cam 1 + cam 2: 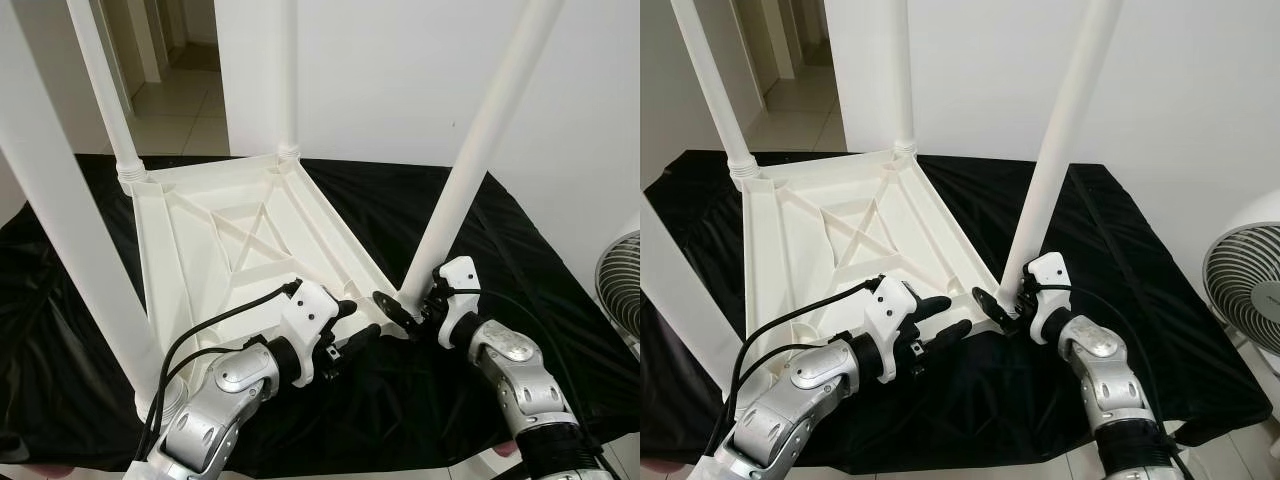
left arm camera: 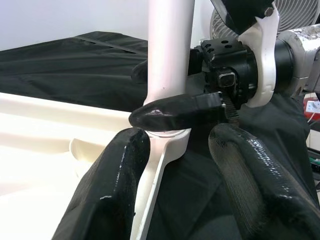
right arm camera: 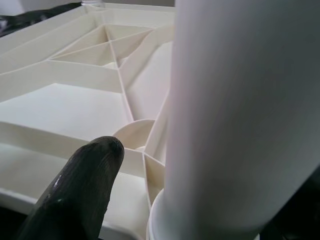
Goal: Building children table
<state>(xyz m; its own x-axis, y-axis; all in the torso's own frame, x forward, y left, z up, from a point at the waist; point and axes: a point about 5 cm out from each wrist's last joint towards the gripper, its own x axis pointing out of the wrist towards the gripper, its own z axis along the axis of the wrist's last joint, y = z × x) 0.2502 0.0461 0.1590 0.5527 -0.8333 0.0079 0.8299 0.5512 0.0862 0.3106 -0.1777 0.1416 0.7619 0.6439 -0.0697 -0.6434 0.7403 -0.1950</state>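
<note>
Upturned white table top (image 1: 230, 240) lying across the middle of the left eye frame on a black cloth (image 1: 560, 300), ribs up; four white legs rising from its corners, the near-right leg (image 1: 470, 170) running from lower centre up to the upper right edge, long axis close to upright with a lean to the right. Seated at the corner socket (image 2: 167, 136) just beside both grippers; right gripper (image 1: 1005, 305) nearer, open round the foot of that leg, one finger (image 2: 170, 111) standing clear of its front, the other hidden behind. Left gripper (image 2: 190, 165) just short of the same corner, parted wide, holding nothing, one finger (image 2: 117, 170) near the table rim. Judged: leg being seated or turned into the socket, left gripper placed to steady the top; tilt of the leg the likely thing to correct.
</note>
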